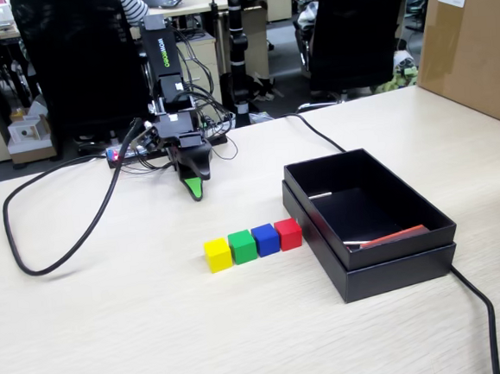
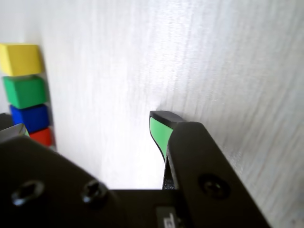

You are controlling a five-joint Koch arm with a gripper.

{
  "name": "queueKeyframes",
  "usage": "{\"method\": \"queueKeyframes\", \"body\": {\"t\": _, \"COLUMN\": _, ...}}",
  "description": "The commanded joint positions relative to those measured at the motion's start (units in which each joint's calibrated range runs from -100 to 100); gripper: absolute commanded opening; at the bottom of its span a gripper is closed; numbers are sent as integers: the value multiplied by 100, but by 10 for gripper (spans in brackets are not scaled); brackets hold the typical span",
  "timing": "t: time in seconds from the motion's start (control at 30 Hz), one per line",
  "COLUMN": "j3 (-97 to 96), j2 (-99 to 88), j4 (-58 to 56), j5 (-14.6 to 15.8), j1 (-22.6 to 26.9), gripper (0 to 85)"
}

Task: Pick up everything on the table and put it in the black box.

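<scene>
Pale wood-grain table, matte, with office chairs and desks behind. Gripper folded low at the far edge, green tip down near the surface; both fingers showing in the wrist view, spread wide apart. Four glossy cubes in a touching row mid-table: yellow, green, blue, red, the red just beside the black box. Red cube half hidden in wrist view. Box shallow, matte, stepped rim; thin items inside hard to make out. Brown cardboard cut off at right.
</scene>
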Motion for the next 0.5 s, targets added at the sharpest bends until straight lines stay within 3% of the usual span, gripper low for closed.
{"method": "queueKeyframes", "body": {"t": 0.0, "j3": 869, "j2": 83, "j4": -706, "j5": 190, "j1": 15, "gripper": 493}}
{"method": "queueKeyframes", "body": {"t": 0.13, "j3": 1966, "j2": 622, "j4": -1942, "j5": 479, "j1": 15, "gripper": 493}}
{"method": "queueKeyframes", "body": {"t": 0.47, "j3": 5501, "j2": 3732, "j4": -3713, "j5": 464, "j1": -68, "gripper": 448}}
